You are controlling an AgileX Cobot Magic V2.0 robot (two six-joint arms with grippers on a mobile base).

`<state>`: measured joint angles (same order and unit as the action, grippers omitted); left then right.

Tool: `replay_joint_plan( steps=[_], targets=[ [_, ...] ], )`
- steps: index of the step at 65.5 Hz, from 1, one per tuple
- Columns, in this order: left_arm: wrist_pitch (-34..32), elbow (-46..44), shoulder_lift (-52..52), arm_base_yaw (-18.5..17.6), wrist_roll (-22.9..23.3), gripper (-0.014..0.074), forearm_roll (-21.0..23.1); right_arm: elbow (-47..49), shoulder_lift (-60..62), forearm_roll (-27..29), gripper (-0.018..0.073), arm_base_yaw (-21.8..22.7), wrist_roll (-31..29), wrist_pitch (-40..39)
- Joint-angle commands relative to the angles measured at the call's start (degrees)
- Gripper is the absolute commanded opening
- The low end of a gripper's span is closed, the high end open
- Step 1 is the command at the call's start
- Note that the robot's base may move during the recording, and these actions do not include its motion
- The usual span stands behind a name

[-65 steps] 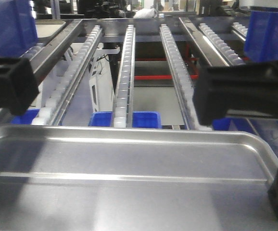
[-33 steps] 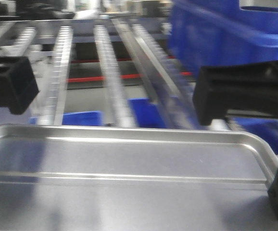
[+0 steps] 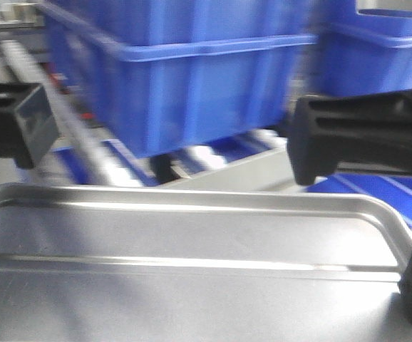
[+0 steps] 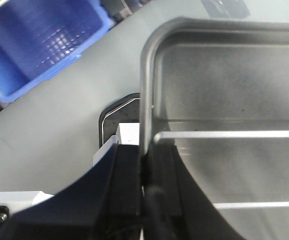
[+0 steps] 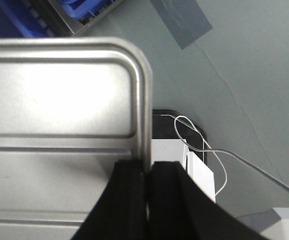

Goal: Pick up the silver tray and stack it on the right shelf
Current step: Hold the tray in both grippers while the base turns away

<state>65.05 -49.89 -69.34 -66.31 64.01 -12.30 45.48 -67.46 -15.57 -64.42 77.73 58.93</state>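
The silver tray is held level in the air between the two arms, carried by its short ends. It fills the lower part of the front view. The left tool is closed tight over the rolled rim on the tray's left side, with one finger under the lip and one inside it. The right tool pinches the opposite rim the same way. Gripping both ends like this probably keeps so wide and shallow a piece from tipping or twisting while it is moved.

Both wrist views show grey floor beneath the tray, so it rests on nothing and the arms take its whole weight.

Ahead, big blue bins fill most of the front view. The shelf shows only as a pale blurred streak of rollers at the left, and that view is too smeared to be sure which level it is.

I judge the step to be the carry away from the rack. The tray is not over any rollers. Setting it down will call for both ends to be lowered evenly, clear of the bins.
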Motion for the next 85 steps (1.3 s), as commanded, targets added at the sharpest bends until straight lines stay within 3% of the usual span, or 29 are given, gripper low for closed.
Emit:
replay_joint_plan(
  steps=[1,72,85],
  targets=[
    [8.8,-1.2,1.2,-0.1,-0.5,-0.0100,-2.2,1.1,1.4,-3.3,0.0059,0.4,-0.3,4.7],
    [8.8,-1.2,1.2,-0.1,-0.5,-0.0100,-2.2,1.1,1.4,-3.3,0.0059,0.4,-0.3,4.8],
    [11.7,-1.2,1.2,-0.1,-0.5,-0.0100,-2.2,1.1,1.4,-3.3,0.0059,0.4,-0.3,4.8]
  ],
)
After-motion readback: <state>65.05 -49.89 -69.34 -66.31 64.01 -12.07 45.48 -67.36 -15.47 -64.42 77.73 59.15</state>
